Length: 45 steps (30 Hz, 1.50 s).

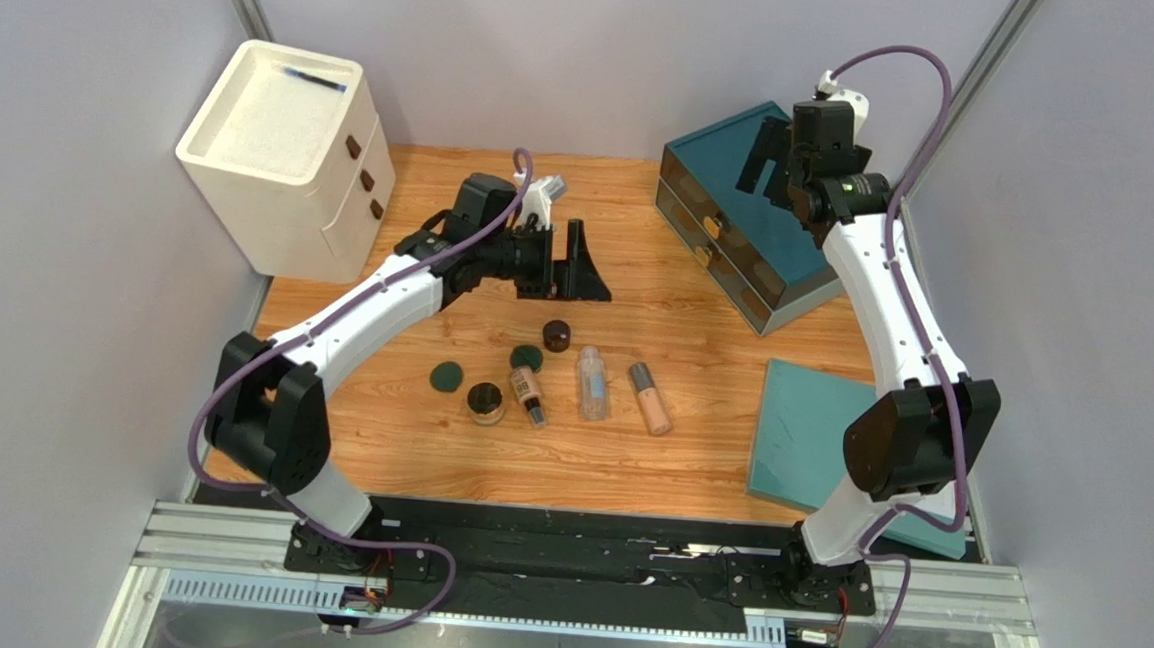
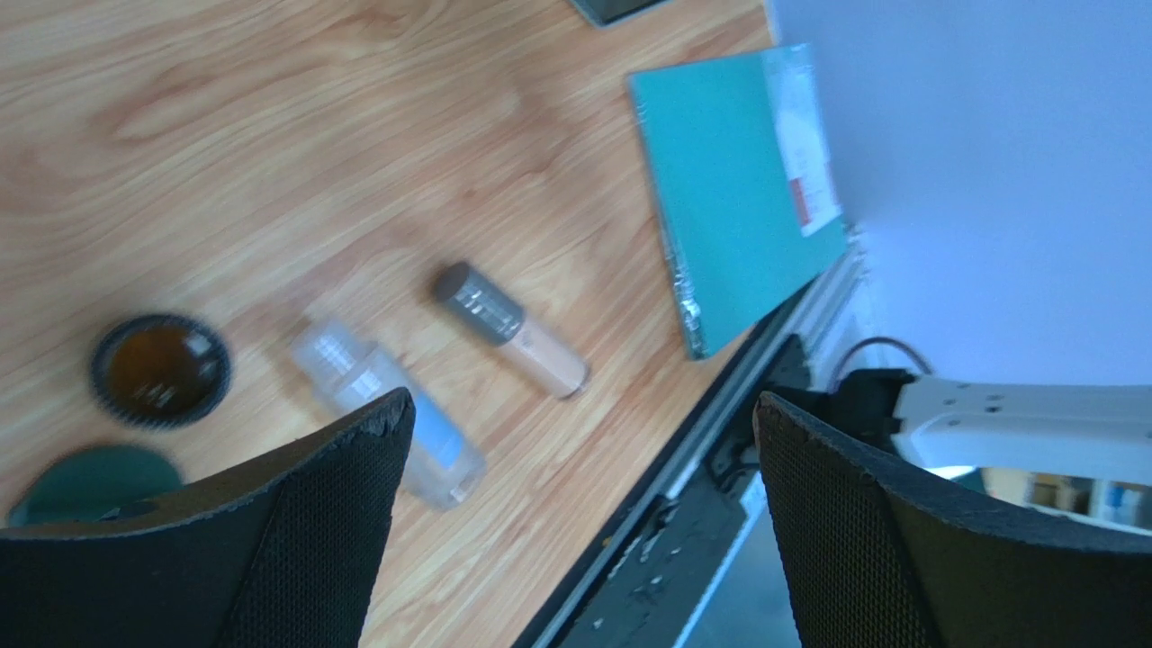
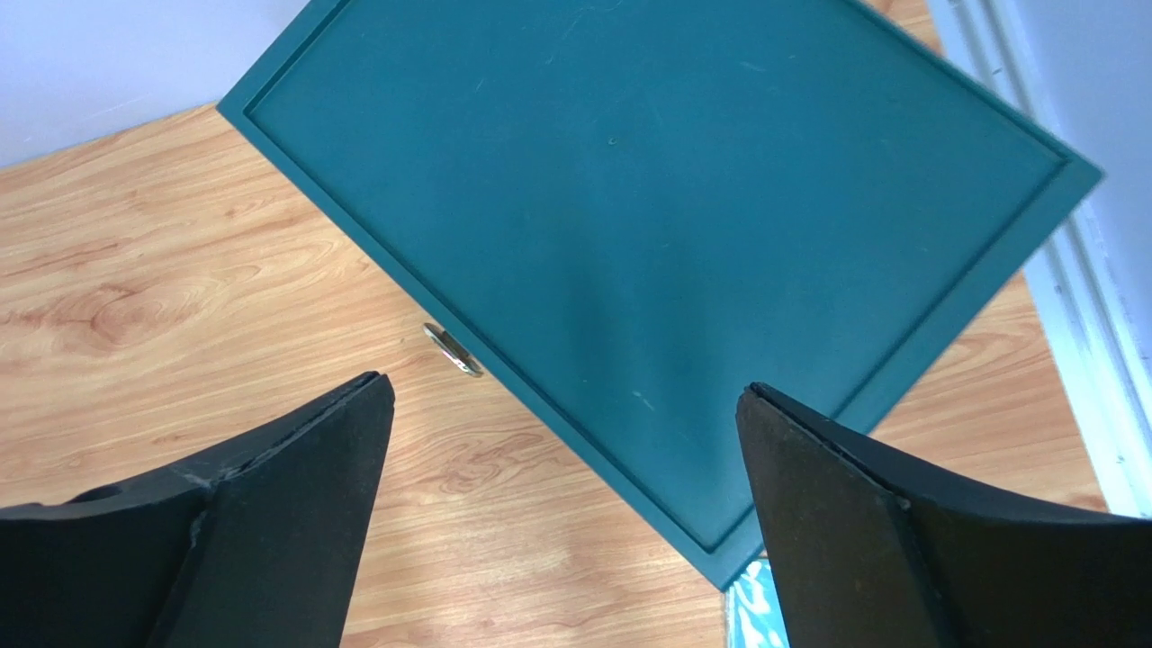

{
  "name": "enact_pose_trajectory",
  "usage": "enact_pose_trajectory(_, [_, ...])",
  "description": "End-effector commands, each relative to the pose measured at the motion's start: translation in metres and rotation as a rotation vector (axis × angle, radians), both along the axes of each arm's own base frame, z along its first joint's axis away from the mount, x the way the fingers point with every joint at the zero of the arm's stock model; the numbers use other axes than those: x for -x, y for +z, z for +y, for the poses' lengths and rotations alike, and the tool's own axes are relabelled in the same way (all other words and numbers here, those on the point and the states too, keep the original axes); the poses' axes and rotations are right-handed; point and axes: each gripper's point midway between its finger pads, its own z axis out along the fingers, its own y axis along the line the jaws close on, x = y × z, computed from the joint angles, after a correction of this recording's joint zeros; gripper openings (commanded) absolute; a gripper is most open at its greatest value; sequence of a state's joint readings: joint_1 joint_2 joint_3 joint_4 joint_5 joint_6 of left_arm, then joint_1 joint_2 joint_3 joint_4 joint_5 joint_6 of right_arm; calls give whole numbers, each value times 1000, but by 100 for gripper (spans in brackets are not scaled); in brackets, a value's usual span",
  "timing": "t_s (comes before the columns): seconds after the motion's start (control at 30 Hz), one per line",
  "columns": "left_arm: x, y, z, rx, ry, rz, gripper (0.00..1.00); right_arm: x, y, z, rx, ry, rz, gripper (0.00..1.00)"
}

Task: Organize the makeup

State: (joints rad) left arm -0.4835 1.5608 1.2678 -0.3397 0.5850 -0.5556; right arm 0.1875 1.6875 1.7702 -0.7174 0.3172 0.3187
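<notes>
The makeup lies in a loose group mid-table: a peach tube (image 1: 649, 398), a clear bottle (image 1: 592, 384), a small brown bottle (image 1: 529, 394), two dark round jars (image 1: 557, 335) (image 1: 487, 401) and two dark green discs (image 1: 447, 378) (image 1: 527, 357). My left gripper (image 1: 568, 271) hangs open and empty above and behind them. The left wrist view shows the tube (image 2: 511, 328), the bottle (image 2: 386, 405), a jar (image 2: 161, 370) and a disc (image 2: 95, 483) beyond its open fingers (image 2: 582, 405). My right gripper (image 1: 778, 164) is open and empty over the teal drawer box (image 1: 748, 215).
The teal drawer box (image 3: 649, 203), its drawers shut, stands at the back right. A white drawer cabinet (image 1: 285, 156) stands at the back left. A flat teal panel (image 1: 817, 437) lies at the front right and also shows in the left wrist view (image 2: 737, 189). Grey walls enclose the table.
</notes>
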Motion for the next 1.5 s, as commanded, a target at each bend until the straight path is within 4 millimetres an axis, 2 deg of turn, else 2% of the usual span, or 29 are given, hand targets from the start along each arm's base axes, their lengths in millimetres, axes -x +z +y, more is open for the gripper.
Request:
enact_pose_trajectory(0.0, [-18,44,-42,267,-71,23,99,-15,2,0,-89,14,16,100])
enact_pose_trajectory(0.03, [-25,56,-50,334,-88,-21,100,-19,-3,-8,-111,12,26,100])
enact_pose_trajectory(0.07, [-25,57,-55,383,-82,46,99,-22,-8,-8,-136,29,44,99])
enact_pose_trajectory(0.1, [-30,49,-62,407,-87,72,99,-28,-22,-5,-176,55,85,93])
enact_pose_trajectory(0.17, [-41,62,-71,479,-85,68,99,-35,-21,-20,-220,30,101,87])
enact_pose_trajectory(0.2, [-48,52,-77,484,-79,94,98,-38,-24,-16,-260,63,121,80])
enact_pose_trajectory(0.23, [-52,57,-82,513,-89,71,95,-46,-25,-17,-279,59,121,78])
enact_pose_trajectory(0.27, [-57,66,-87,535,-92,75,94,-48,-27,-31,-304,41,131,75])
enact_pose_trajectory(0.3, [-65,55,-93,533,-82,103,94,-50,-27,-34,-313,39,129,73])
enact_pose_trajectory(0.33, [-69,54,-100,538,-76,117,94,-54,-33,-40,-318,29,139,72])
enact_pose_trajectory(0.37, [-77,63,-105,562,-62,139,95,-56,-30,-42,-316,32,130,69])
enact_pose_trajectory(0.4, [-86,49,-111,555,-42,176,95,-56,-33,-44,-313,27,136,67])
enact_pose_trajectory(0.43, [-92,45,-117,551,-13,198,95,-57,-35,-45,-308,25,140,65])
enact_pose_trajectory(0.47, [-100,43,-124,557,3,222,94,-56,-40,-45,-301,31,155,57])
enact_pose_trajectory(0.57, [-117,27,-139,517,75,280,91,-50,-53,-48,-285,25,194,49])
enact_pose_trajectory(0.6, [-120,19,-142,498,100,307,90,-48,-56,-49,-276,20,199,48])
enact_pose_trajectory(0.77, [-139,0,-169,497,167,401,85,-40,-68,-52,-260,16,217,45])
enact_pose_trajectory(0.83, [-146,-3,-176,528,206,425,84,-36,-74,-52,-257,14,230,45])
enact_pose_trajectory(0.87, [-150,-11,-177,532,228,441,84,-35,-76,-53,-258,12,232,43])
enact_pose_trajectory(0.93, [-156,-17,-180,563,273,477,82,-33,-83,-54,-269,12,250,36])
enact_pose_trajectory(0.97, [-159,-22,-182,579,276,481,79,-32,-85,-53,-278,21,254,25])
enact_pose_trajectory(1.0, [-161,-25,-184,586,283,494,75,-32,-88,-54,-280,19,259,24])
enact_pose_trajectory(1.03, [-164,-18,-186,601,275,491,72,-31,-92,-54,-282,21,271,24])
enact_pose_trajectory(1.07, [-166,-29,-188,591,282,509,71,-30,-94,-55,-288,24,276,25])
enact_pose_trajectory(1.13, [-172,-25,-192,618,284,521,68,-26,-98,-57,-296,22,287,25])
enact_pose_trajectory(1.17, [-174,-30,-193,623,287,530,67,-25,-100,-55,-300,28,294,25])
enact_pose_trajectory(1.33, [-181,-35,-197,634,309,536,64,-17,-110,-58,-292,27,316,26])
enact_pose_trajectory(1.47, [-188,-28,-198,690,307,519,61,-12,-122,-59,-310,26,341,26])
